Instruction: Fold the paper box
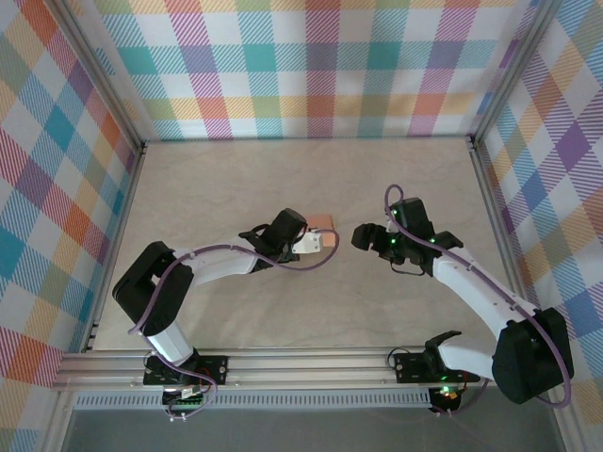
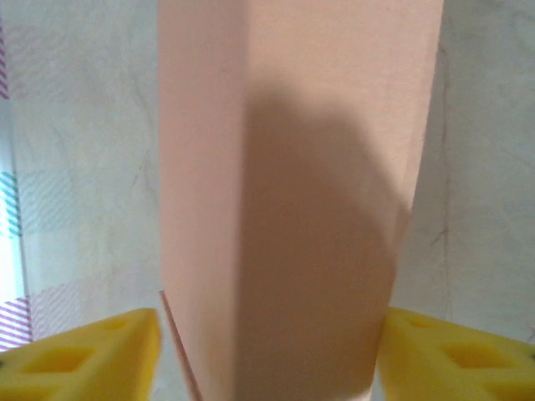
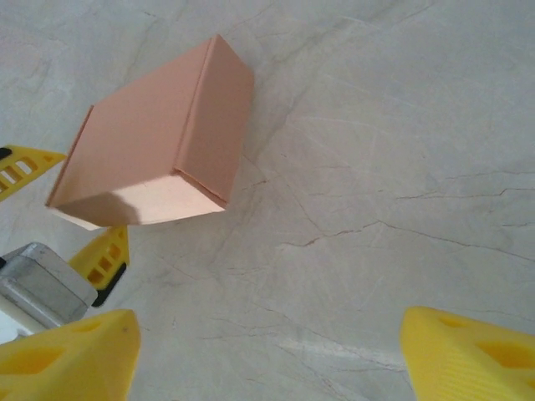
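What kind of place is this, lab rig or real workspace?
Probably a lab test cell: plaid cloth walls on an aluminium frame, a marble-look table, two arms bolted to a rail, the left gripper open at a box.

Orange paper box (image 2: 301,167) in front of the left hand (image 2: 269,363)

1. The table (image 1: 236,179) is pale, marble-veined, framed by metal rails (image 1: 301,359).
2. The box (image 1: 323,223) is near its centre; whether touching, unclear.
3. Left base (image 1: 186,367) and right base (image 1: 421,363) are fixed at its near edge.
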Robot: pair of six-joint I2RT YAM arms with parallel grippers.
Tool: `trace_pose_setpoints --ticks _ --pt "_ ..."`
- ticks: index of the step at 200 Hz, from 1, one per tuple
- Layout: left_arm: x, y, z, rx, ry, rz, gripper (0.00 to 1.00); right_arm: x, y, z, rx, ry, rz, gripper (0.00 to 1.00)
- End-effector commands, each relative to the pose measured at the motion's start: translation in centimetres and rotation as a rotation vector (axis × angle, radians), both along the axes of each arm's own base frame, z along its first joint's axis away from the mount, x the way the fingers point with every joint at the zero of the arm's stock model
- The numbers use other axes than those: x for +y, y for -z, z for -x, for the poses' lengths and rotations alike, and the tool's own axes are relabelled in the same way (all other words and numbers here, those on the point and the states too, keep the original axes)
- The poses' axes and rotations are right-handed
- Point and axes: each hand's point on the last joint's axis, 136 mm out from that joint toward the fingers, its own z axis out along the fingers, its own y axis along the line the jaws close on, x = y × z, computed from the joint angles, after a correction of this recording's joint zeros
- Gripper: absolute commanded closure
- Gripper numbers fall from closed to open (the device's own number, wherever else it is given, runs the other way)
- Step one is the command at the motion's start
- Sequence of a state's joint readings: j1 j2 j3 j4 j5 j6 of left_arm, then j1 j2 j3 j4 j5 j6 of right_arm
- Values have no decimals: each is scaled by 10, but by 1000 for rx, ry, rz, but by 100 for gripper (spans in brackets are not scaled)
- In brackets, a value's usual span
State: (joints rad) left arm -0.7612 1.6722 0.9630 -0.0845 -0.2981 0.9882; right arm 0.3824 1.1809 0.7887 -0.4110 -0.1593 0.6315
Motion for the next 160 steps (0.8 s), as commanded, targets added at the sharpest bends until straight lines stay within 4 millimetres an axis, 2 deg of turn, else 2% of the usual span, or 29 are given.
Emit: trace_pose_setpoints --ticks 1,13,24,43,54,68,90,111,134,160 --pt "3 -7 18 73 -6 70 20 -11 -6 -3 -57 3 50 11" --pt "3 -16 28 105 -12 137 12 -16 -12 -7 -98 6 70 5" --pt "2 -29 33 119 -30 230 10 -20 -17 -12 -139 15 90 1" --pt "8 -58 30 76 -100 441 8 -33 -25 -22 -216 59 151 0" --pt "22 -77 20 6 -196 563 4 -42 -30 -30 -281 80 201 0" --pt "51 -93 8 -81 -343 671 0 -55 -41 -42 -395 86 300 0" --pt "100 -103 -6 -147 -561 776 0 -75 -51 -60 -565 87 456 0" --pt "147 -94 -14 -210 -746 883 0 -97 -48 -73 -634 120 564 0" --pt "193 -72 -20 -268 -903 915 1 -120 -27 -87 -677 135 650 0" --pt "212 -48 -24 -270 -939 950 1 -139 2 -101 -696 159 640 0"
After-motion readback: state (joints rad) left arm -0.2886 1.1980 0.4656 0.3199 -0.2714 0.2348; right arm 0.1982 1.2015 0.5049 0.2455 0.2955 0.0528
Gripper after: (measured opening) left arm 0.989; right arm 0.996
